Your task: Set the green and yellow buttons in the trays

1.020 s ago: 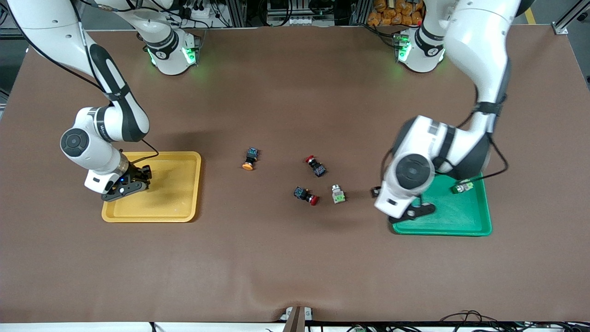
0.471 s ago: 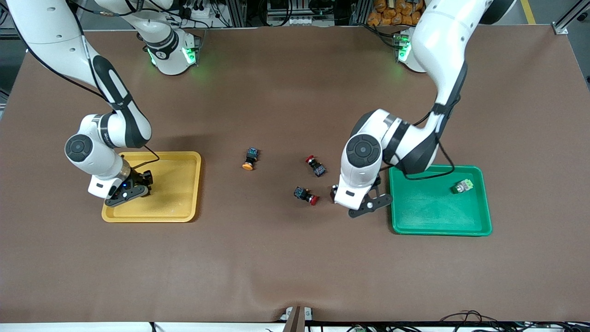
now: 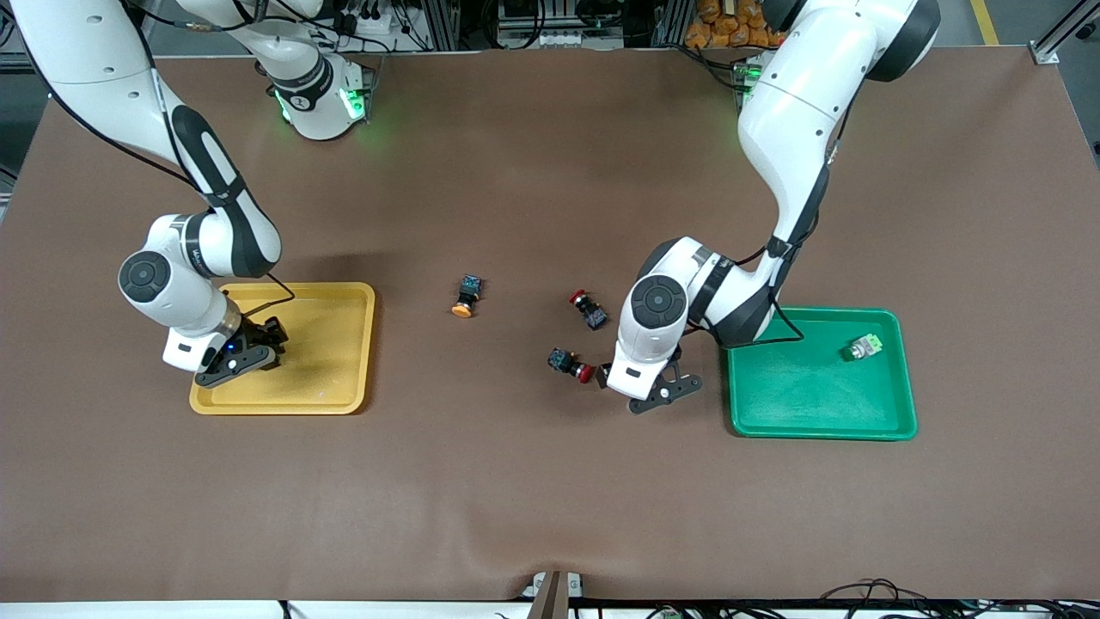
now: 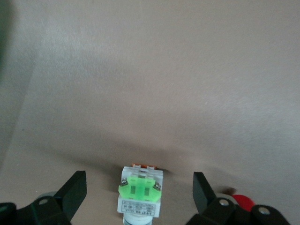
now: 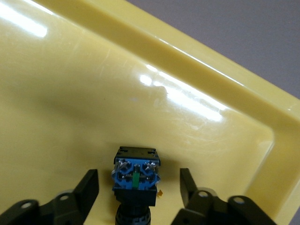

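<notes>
Green-ended whitish push-button [image 4: 139, 197] lies on the brown bench, bracketed by the left tool [image 4: 139, 192], whose fingers are spread, seemingly lining up a grasp. Only that wrist view shows it; from the front the arm hides it. Over the yellow plastic tray [image 3: 342, 344], the right tool [image 5: 139, 190] is spread around a black-bodied button [image 5: 135, 180].

Both arms [image 3: 799, 112] are wearing glossy white shells with black joint bands; thin black cables are trailing along them, green lights are glowing at their bases [image 3: 322, 99], and black fingers [image 4: 72, 192] are ending each.
</notes>
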You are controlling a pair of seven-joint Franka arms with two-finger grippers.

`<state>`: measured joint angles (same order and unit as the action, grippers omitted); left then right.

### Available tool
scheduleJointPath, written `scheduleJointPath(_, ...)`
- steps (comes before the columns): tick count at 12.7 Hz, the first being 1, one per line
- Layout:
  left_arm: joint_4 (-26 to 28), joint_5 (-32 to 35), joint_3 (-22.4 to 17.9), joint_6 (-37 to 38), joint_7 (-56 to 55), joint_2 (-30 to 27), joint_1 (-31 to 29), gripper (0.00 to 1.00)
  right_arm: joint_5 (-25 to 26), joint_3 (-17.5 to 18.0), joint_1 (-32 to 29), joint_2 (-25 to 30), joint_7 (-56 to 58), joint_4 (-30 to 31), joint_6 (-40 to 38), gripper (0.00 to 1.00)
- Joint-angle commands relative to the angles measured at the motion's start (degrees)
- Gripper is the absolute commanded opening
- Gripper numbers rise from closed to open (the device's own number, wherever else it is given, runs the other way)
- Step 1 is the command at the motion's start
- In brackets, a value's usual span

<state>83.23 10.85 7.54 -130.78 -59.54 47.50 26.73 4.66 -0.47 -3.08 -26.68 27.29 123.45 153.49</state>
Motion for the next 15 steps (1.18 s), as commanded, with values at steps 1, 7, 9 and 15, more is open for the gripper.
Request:
scheduleJointPath(1, 0.53, -0.21, -0.42, -0.88, 1.18, 1.19, 0.78, 1.0, 1.32, 0.82, -1.32, 1.35, 1.37, 0.21, -1.24, 0.92)
scheduleJointPath(7, 0.44, -0.92, -0.42, -0.35, 0.48, 0.5, 0.87, 0.0, -3.5, 0.99, 1.39, 7.52, -0.29, -8.73, -25.84, 0.91)
scheduleJointPath(9, 0.17, -1.0, -0.42, 1.22, 0.21, -1.34, 0.52, 0.0, -4.13, 0.91, 6.39, 8.48, -10.79, -12.08, -31.56, 0.91)
scheduleJointPath(15, 0.09, -1.0, -0.6, 17.55, 0.3, -17.5, -3.69, 0.0, -7.3, 5.57, 21.42, 8.05, -44.4, -11.14, -29.92, 0.91)
